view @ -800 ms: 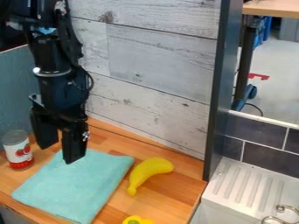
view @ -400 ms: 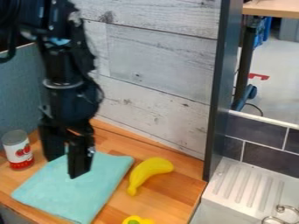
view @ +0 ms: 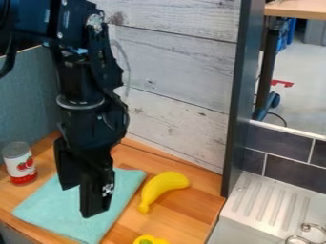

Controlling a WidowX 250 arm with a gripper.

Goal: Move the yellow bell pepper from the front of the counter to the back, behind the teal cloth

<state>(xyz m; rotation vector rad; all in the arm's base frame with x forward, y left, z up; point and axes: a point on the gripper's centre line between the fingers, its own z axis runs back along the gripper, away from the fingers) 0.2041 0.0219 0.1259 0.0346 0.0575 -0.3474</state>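
We count one can (view: pixel 20 164) just left of one folded cloth (view: pixel 47 209); one gripper (view: pixel 81 200) over the cloth, two fingers wide apart, gripping nothing; one yellow flower-like piece (view: pixel 155 240) and one banana (view: pixel 160 187) to the cloth's right.

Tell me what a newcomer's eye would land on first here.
Probably the black gripper, hanging open over the turquoise cloth. Next, the bright yellow banana to the cloth's right in the view, then the red-and-white can at the left edge.
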